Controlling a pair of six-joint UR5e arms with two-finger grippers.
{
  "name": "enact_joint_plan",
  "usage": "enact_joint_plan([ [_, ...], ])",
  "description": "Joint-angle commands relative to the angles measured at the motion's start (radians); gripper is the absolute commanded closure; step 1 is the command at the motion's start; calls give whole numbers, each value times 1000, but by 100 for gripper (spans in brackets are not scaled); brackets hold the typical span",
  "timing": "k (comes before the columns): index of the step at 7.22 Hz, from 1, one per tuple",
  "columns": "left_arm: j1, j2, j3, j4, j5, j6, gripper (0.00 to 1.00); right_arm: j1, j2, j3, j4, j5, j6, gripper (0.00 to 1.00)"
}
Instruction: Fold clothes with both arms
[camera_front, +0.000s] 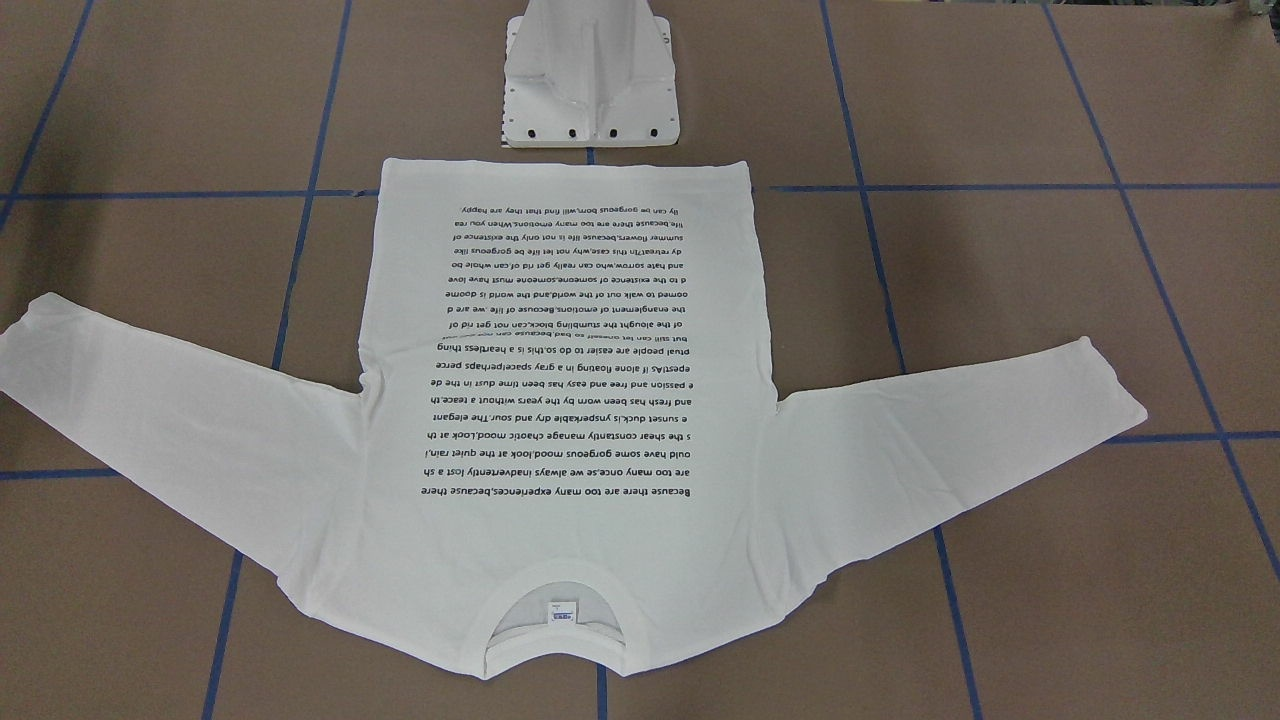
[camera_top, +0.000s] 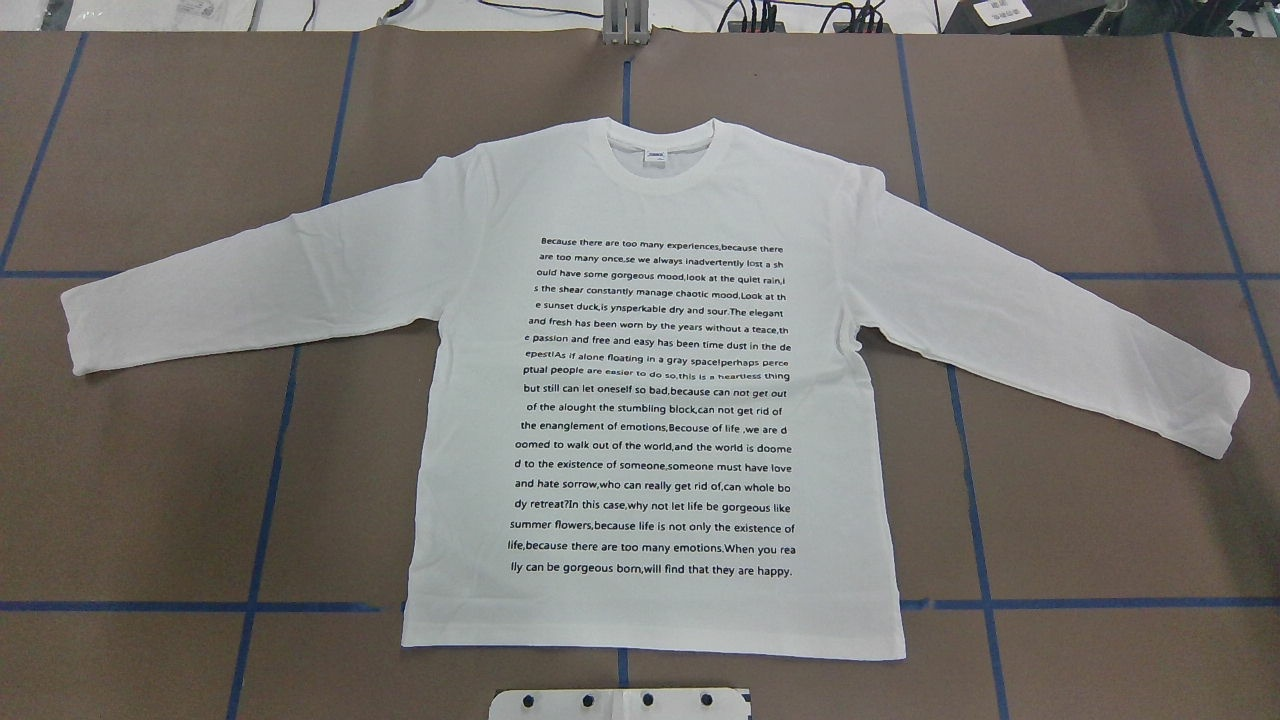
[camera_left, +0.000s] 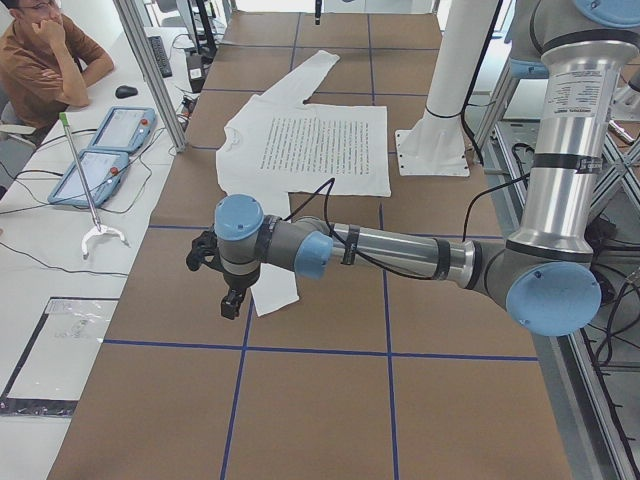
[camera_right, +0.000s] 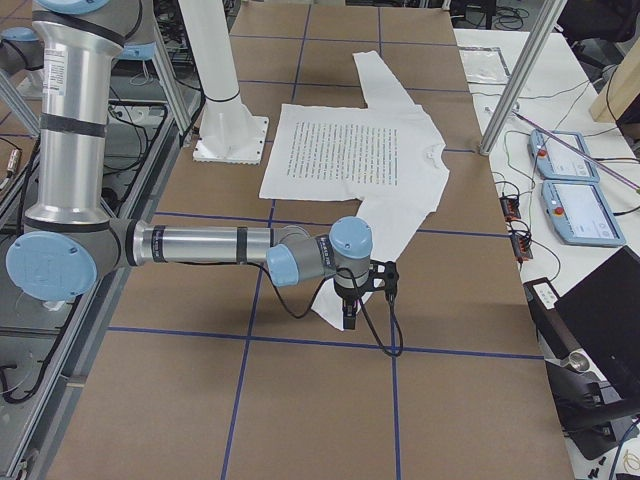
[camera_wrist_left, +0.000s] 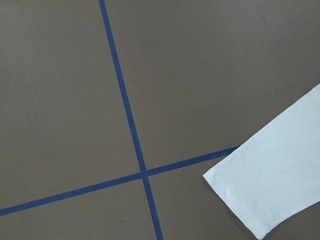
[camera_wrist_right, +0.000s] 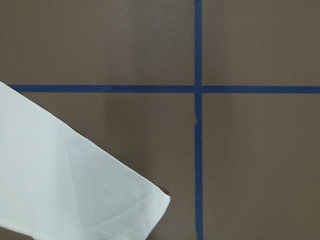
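**Shirt Spread Flat, a Claw Beside Each Cuff**

Front-facing view: the shirt (camera_front: 570, 400) lay flat on the counter (camera_front: 1050, 100), print up and sleeves splayed. No claw showed.

Overhead view: the collar (camera_top: 660, 150) lay on the side away from the robot, the hem nearest it. Again no claw showed.

Left-side view: the left claw (camera_left: 232, 303) hung over the counter. The left cuff (camera_left: 275, 295) lay just beside and below it, the shirt's body well beyond. Its fingers were apart.

Right-side view: the right claw (camera_right: 347, 318) hung likewise, the right cuff (camera_right: 325, 300) just beside it. Its fingers were apart too.

Wrist views: each cuff lay off toward a lower corner, not squarely beneath. No fingers appeared.

The cotton looked thin, light and limp. It would likely sag and crease, so a pinch through both layers at the cuffs seemed soundest.
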Motion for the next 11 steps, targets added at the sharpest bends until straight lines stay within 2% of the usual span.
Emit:
enact_joint_plan([
  [1,0,8,8,-118,0,6,1,-86,-10,-135,305,-33,148,0],
  [2,0,10,9,-133,0,6,1,-121,4,-248,443,-36,155,0],
  [3,0,12,11,-128,-1,6,1,-164,31,-267,457,-39,218,0],
  [4,0,16,10,-122,-1,6,1,-201,36,-261,457,-45,274,0],
  [9,0,18,8,-127,-3,-4,1,-209,7,-271,443,-72,275,1],
  [11,0,18,9,-130,-3,-4,1,-209,1,-269,440,-85,275,11],
])
